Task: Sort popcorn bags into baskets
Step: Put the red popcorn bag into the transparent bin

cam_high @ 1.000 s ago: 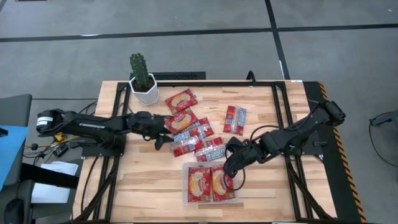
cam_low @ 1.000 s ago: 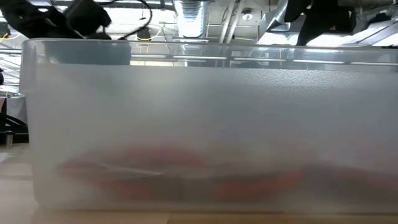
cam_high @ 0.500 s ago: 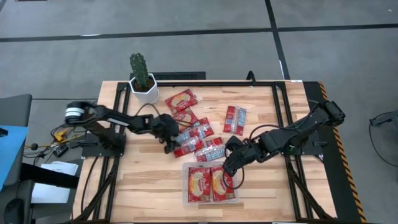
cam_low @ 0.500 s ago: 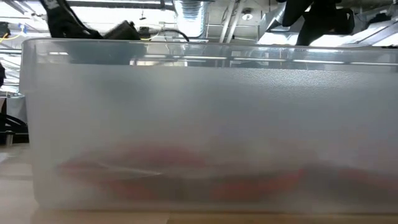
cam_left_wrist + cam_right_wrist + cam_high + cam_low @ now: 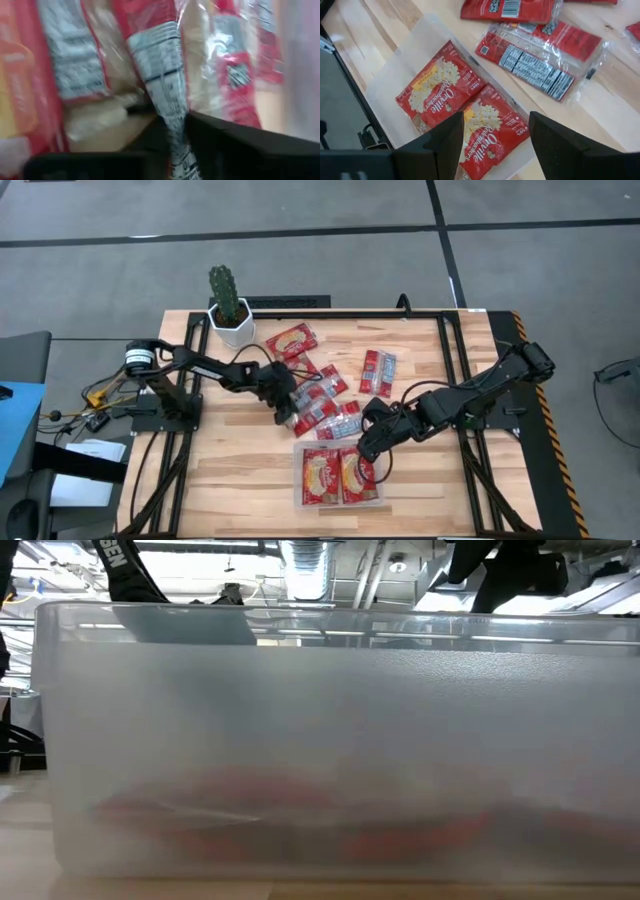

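Observation:
Several red popcorn bags (image 5: 320,392) lie in a loose pile on the wooden table's middle. One more bag (image 5: 291,340) lies farther back and another to the right. My left gripper (image 5: 287,410) is down on the pile's left side, shut on a bag (image 5: 160,75). The clear tray (image 5: 297,480) sits near the front edge with two bags (image 5: 338,473) flat inside, and both show in the right wrist view (image 5: 455,105). My right gripper (image 5: 370,448) hangs open and empty over the tray's right rim (image 5: 492,145). My left gripper pinches a raised strip of a bag, printed with white label text (image 5: 170,117), between its two fingers. The fingers slant down from the table's left side. The rest of the bag lies in the pile among the other bags.
A white pot with a green cactus (image 5: 231,318) stands at the table's far left. Black frame rails (image 5: 452,370) run along the right side. In the low view the tray's cloudy wall (image 5: 320,720) fills the picture, with red bags dim behind it (image 5: 230,800).
My left gripper has gone toward the table's right edge and a little toward the near edge, from beside the pile onto its left side. The bags there have been nudged slightly. My right arm has kept still.

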Tool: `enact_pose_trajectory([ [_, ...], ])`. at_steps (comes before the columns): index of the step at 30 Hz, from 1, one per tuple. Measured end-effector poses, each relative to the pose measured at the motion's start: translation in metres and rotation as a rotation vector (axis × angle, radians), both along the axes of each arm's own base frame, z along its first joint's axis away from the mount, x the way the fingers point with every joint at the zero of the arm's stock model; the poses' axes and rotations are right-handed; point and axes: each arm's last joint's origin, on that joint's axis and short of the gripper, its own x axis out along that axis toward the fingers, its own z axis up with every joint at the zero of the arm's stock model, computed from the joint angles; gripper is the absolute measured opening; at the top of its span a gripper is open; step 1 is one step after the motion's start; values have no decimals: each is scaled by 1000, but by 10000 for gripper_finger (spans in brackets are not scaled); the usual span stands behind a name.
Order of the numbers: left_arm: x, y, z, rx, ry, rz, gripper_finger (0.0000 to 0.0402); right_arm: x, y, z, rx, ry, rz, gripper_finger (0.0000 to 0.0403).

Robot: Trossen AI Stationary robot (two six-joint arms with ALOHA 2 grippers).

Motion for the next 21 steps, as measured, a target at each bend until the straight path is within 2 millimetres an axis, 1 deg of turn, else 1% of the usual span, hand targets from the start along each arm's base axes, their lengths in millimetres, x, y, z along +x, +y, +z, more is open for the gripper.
enact_pose_trajectory([
  [1, -1, 0, 1, -24, -3, 11, 25, 0, 0, 0, -2, -4, -4, 244],
  [2, -2, 2, 2, -43, -4, 32, 15, 0, 0, 0, -1, -8, -17, 244],
  [6, -5, 6, 15, -100, -37, 99, 13, 1, -2, 1, -14, -35, -96, 244],
  [9, -8, 8, 34, -128, -86, 163, 5, 1, -2, 2, -45, -73, -167, 244],
  [15, -18, 10, 86, -158, -290, 285, 3, 7, -3, 7, -74, -194, -285, 244],
  [21, -38, 4, 138, -183, -531, 375, 2, 18, -6, 17, -89, -357, -348, 244],
])
